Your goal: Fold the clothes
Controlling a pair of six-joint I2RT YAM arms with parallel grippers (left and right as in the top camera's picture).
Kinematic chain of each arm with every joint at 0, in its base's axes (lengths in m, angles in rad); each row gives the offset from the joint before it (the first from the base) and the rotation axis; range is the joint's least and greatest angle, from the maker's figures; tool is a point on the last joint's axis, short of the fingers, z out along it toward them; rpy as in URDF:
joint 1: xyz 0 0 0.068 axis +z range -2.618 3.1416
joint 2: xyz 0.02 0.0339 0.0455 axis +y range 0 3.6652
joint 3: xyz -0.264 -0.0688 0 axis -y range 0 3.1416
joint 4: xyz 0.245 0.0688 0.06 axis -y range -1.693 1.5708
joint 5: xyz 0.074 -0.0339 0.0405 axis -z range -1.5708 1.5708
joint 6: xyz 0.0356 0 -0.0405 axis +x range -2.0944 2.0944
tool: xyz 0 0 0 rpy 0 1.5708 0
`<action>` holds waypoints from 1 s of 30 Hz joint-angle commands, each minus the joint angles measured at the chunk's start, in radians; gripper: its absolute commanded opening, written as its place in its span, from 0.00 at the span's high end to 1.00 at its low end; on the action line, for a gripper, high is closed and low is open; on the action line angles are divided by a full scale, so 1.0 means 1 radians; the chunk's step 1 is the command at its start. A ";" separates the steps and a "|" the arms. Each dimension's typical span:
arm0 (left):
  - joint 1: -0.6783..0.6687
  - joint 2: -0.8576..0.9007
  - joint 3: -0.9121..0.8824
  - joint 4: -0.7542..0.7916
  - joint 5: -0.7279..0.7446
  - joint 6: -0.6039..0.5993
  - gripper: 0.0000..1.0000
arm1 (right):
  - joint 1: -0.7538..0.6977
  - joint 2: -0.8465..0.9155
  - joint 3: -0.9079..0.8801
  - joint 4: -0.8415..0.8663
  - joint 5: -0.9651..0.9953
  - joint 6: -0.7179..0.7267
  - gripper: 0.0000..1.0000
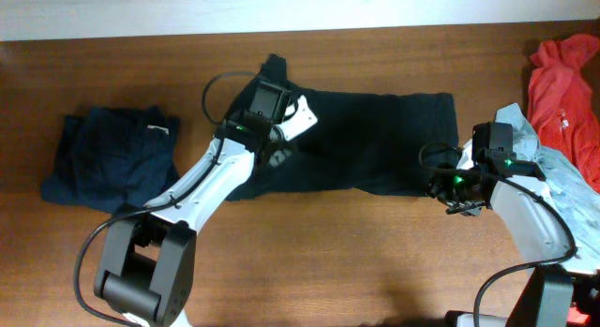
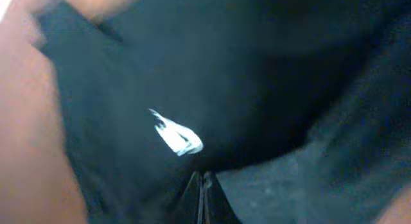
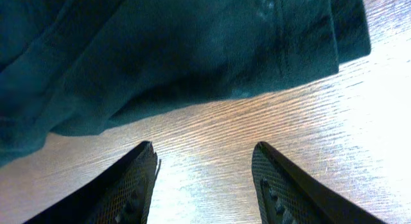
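Note:
A dark teal-black garment [image 1: 375, 140] lies spread across the middle of the wooden table [image 1: 328, 261]. My left gripper [image 1: 278, 151] is over the garment's left part. In the left wrist view its fingers [image 2: 204, 185] are pressed together on the dark fabric [image 2: 270, 70], just below a small white label [image 2: 178, 135]; that view is blurred. My right gripper [image 1: 445, 191] is at the garment's lower right corner. In the right wrist view its fingers [image 3: 205, 179] are wide apart and empty above bare wood, with the garment's hem [image 3: 192, 57] just beyond them.
A folded dark blue garment [image 1: 112, 154] sits at the left of the table. A red garment [image 1: 562, 83] and a light blue garment [image 1: 567, 182] lie piled at the right edge, partly under my right arm. The table's far edge meets a white surface [image 1: 281, 8].

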 commanded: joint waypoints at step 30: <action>0.143 0.115 0.042 -0.277 -0.157 -0.344 0.08 | -0.001 -0.017 0.013 -0.050 0.017 -0.011 0.49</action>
